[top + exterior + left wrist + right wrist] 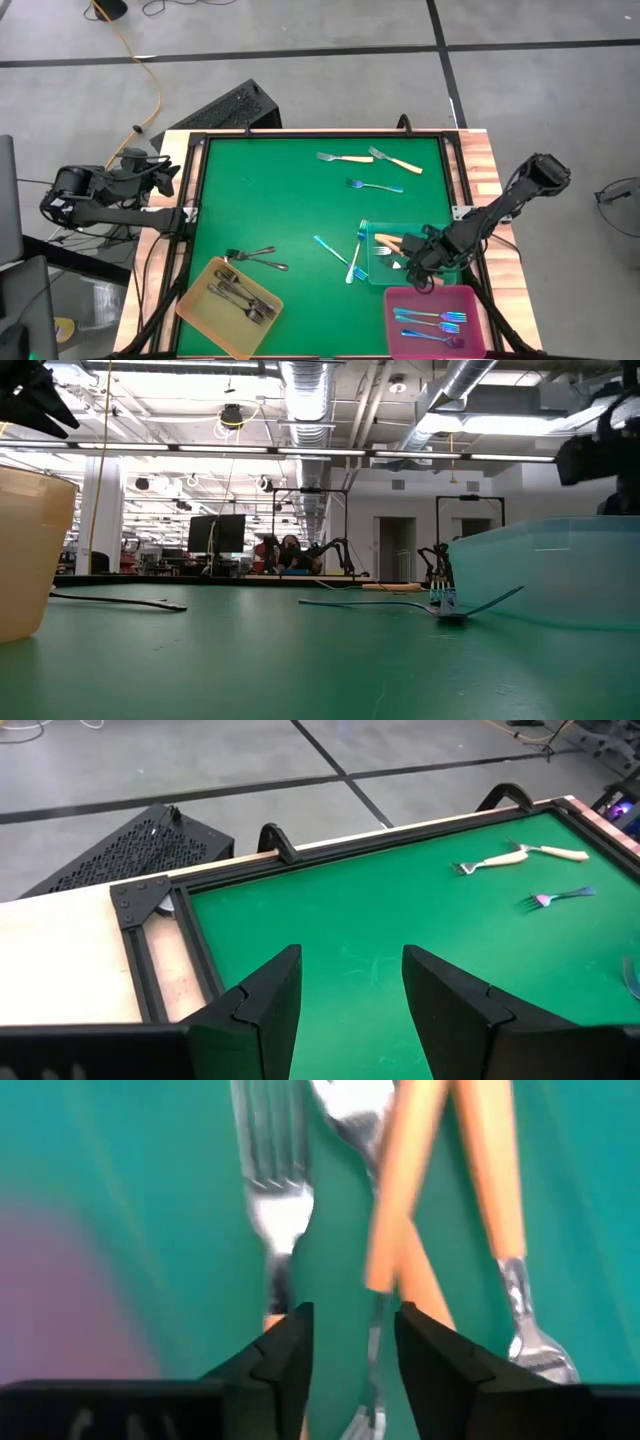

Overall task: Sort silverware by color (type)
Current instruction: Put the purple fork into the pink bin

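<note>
The right gripper (418, 262) hangs low over the translucent teal square tray (372, 276) near the table's right edge, its two dark fingers (285, 1355) set a narrow gap apart with nothing between them. Just beyond them, inside the tray, lie the cream-handled silver forks (400, 1200), tan handles crossing; the close view is too blurred to count them surely.

The pink square tray (478, 300) just beside it holds several iridescent blue-purple forks (430, 322). The yellow-orange square tray (196, 298) at the table's near-left corner holds plain dark-grey metal forks (240, 297), and two more grey forks (255, 257) lie on the green mat (270, 190) just beside it.

Loose on the mat are two cream-handled forks (370, 158) near the far edge, one blue fork (375, 186) close by them, and two light-blue forks (340, 256) against the teal tray's left side.

The left gripper (345, 1010) waits off the table's left side, fingers partly open and holding nothing.
</note>
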You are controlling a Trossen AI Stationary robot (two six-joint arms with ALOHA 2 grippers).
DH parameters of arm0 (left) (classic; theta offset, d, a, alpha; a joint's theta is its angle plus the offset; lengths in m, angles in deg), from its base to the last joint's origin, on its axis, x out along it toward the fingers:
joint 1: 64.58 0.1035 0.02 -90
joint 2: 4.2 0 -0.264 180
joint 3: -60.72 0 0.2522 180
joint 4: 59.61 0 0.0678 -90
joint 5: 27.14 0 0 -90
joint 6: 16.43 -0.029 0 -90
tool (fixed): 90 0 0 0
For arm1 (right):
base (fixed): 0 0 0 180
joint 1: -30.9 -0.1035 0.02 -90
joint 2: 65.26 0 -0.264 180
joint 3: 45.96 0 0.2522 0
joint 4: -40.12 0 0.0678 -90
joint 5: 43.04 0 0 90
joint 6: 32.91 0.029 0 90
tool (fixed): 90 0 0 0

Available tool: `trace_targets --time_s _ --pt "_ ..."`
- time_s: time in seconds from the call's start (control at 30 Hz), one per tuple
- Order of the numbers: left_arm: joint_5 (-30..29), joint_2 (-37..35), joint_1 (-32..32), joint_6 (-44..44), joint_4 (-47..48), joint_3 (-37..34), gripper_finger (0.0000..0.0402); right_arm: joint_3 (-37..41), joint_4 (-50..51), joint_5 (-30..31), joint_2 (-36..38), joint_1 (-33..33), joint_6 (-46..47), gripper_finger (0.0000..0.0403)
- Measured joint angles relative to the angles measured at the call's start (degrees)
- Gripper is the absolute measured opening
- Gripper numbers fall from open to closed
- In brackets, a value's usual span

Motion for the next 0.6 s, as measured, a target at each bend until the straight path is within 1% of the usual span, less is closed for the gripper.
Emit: trace_targets --time_s 0.1,0.2,0.43,0.6 --pt "-0.1 0.0 0.0 0.1 1.0 0.0 0.0158 -2.0 0.3 0.0 0.1 0.0 -2.0 0.0179" --pt "-0.4 0.0 0.0 0.1 1.3 0.0 0.0158 -4.4 1.3 0.0 0.4 0.4 -4.3 0.0187" --pt "-0.9 0.0 0.0 0.1 1.4 0.0 0.0158 -10.1 4.7 -0.3 2.1 3.5 -9.7 0.0183" --pt "-1.4 0.0 0.0 -0.5 1.4 0.0 0.0158 -14.3 5.5 -0.3 5.4 8.4 -16.2 0.0180"
